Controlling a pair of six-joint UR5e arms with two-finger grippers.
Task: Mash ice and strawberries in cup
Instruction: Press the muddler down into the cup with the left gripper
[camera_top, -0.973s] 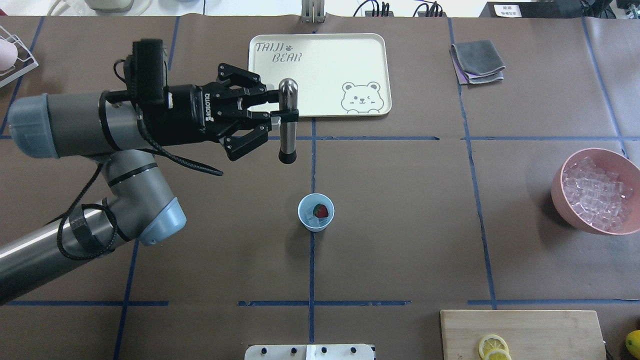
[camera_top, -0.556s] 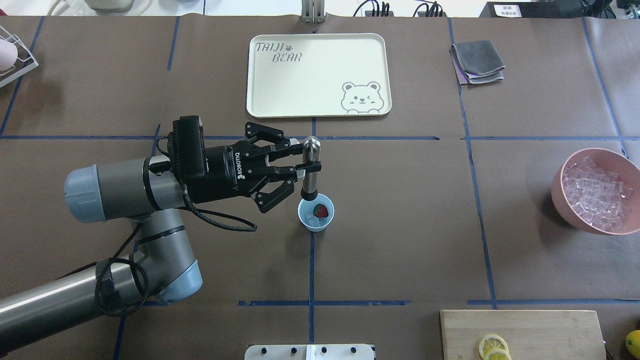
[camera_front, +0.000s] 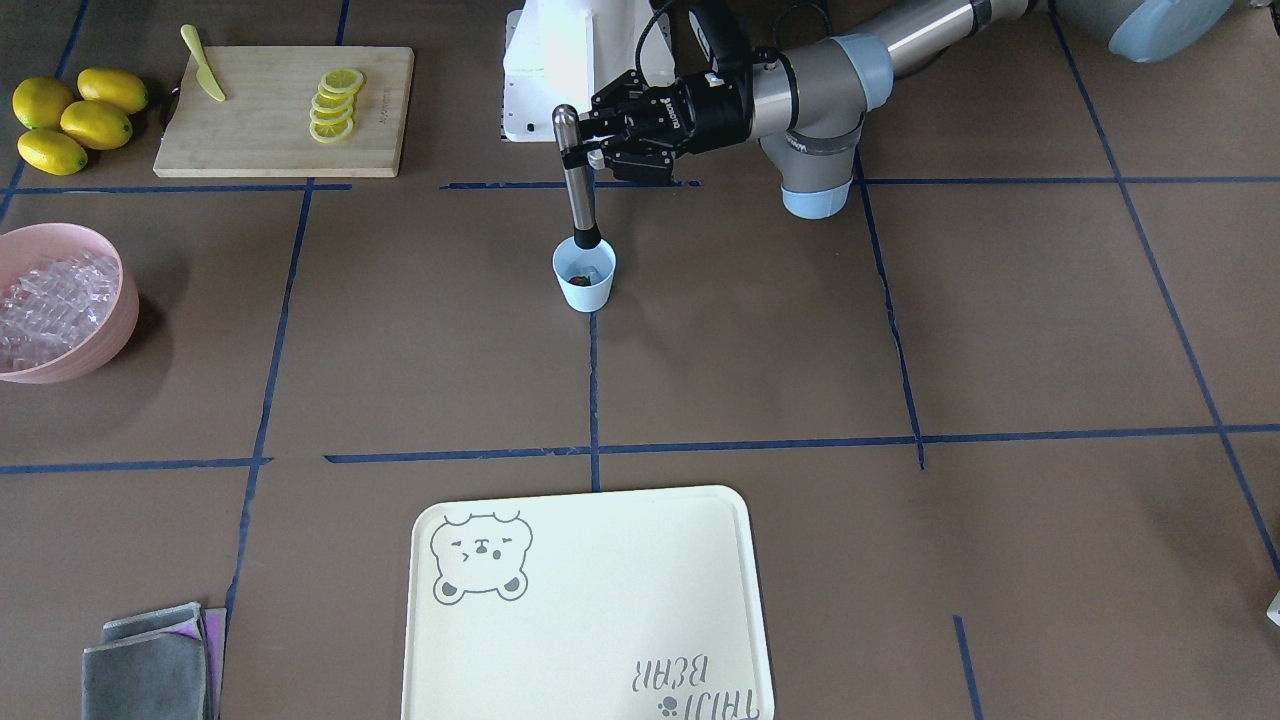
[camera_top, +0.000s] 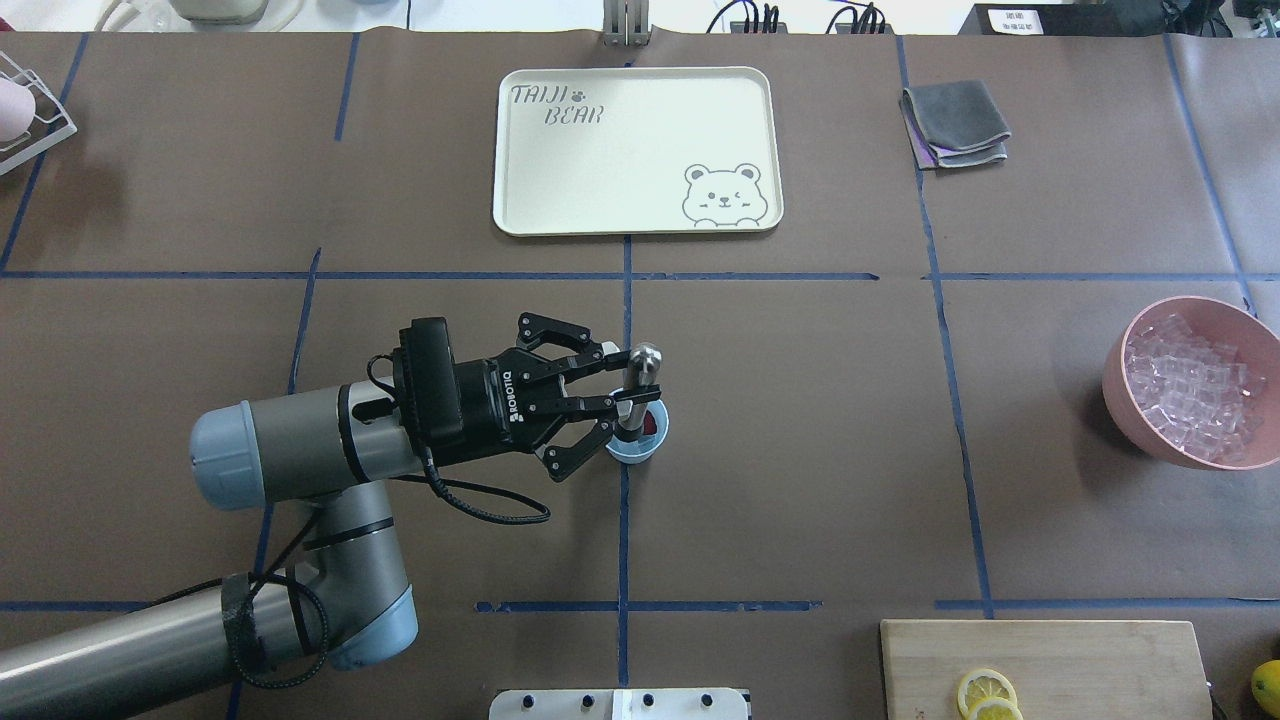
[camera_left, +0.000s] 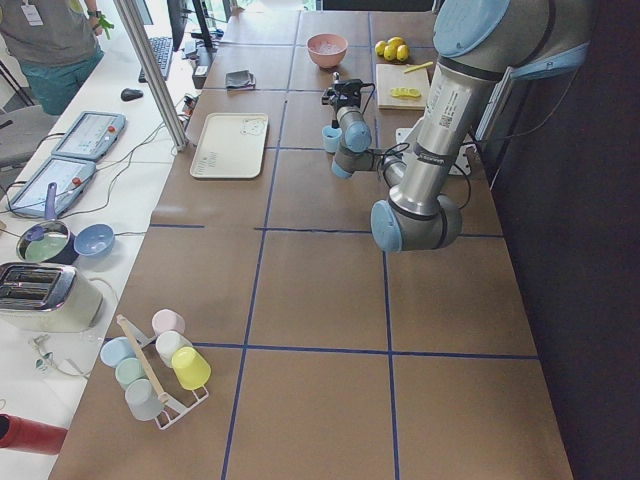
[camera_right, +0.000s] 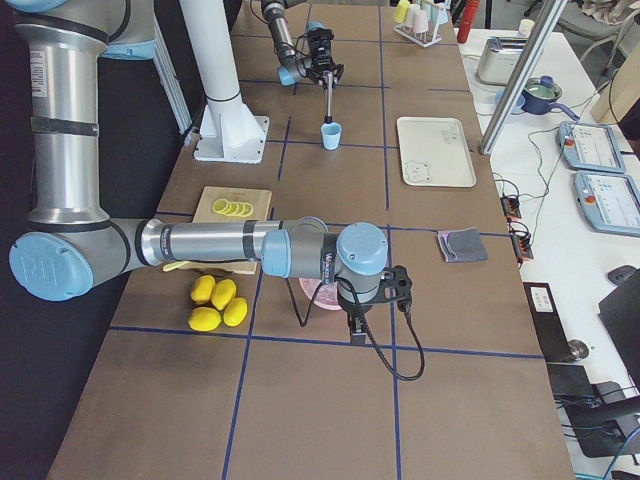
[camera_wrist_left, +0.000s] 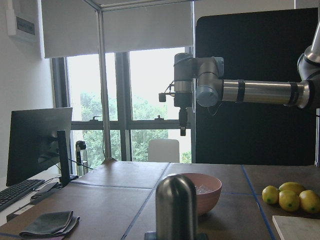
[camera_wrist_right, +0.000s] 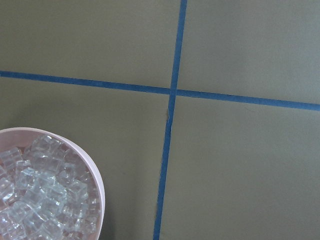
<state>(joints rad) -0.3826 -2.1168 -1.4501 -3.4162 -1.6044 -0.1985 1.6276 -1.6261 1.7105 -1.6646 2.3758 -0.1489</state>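
The light blue cup (camera_top: 630, 452) (camera_front: 585, 290) stands at the table's middle on a blue tape line. A sliver of the red strawberry (camera_top: 655, 425) shows inside it, and I cannot make out ice in the cup. My left gripper (camera_top: 628, 388) (camera_front: 575, 150) is shut on an upright metal muddler (camera_top: 645, 358) (camera_front: 580, 205), whose black tip is just above the cup's mouth. Ice (camera_top: 1195, 385) (camera_wrist_right: 40, 200) is piled in the pink bowl (camera_top: 1120, 400) at the right. My right gripper (camera_right: 355, 322) hangs over that bowl; whether it is open or shut I cannot tell.
A cream bear tray (camera_top: 640, 150) lies at the far middle and folded grey cloths (camera_top: 955, 122) at the far right. A wooden board (camera_top: 1100, 660) with lemon slices (camera_top: 988, 692) sits near right, with whole lemons (camera_front: 75, 120) and a yellow knife (camera_front: 203, 62) beside it.
My left arm brought the muddler from beside the tray toward me, over the cup, then lowered its tip to just above the cup. The cup and bowl stayed put.
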